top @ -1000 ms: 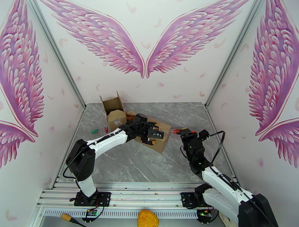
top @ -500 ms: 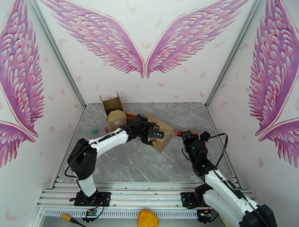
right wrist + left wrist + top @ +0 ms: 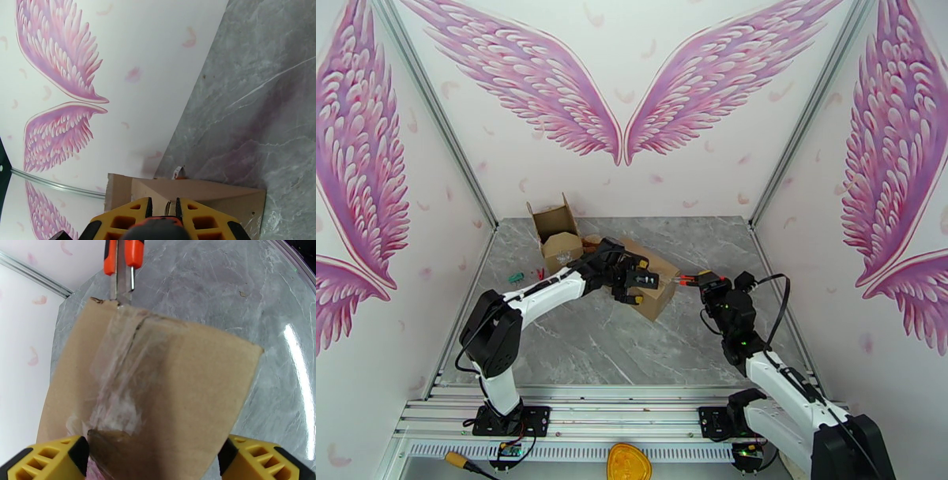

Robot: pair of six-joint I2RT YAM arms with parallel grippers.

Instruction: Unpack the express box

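Ideally, our left gripper [image 3: 154, 457], spread wide across the box [image 3: 166, 390], pins it firm; our right gripper [image 3: 162, 205], pinched on the cutter [image 3: 122, 263], should slice straight along the tape [image 3: 118, 358], shallow.

White arm links [image 3: 545, 290], black joints [image 3: 494, 335], yellow ribbed pincer fingers [image 3: 43, 461], black bolted bases [image 3: 509, 420]

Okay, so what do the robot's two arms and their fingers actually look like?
Both the left arm and the right arm have white tubular links joined by chunky black joint housings. The fingers are bright yellow plastic with ribbed, triangular cut-outs and black inner pads. A thin black cable loops off the right arm, which also shows small green lights.
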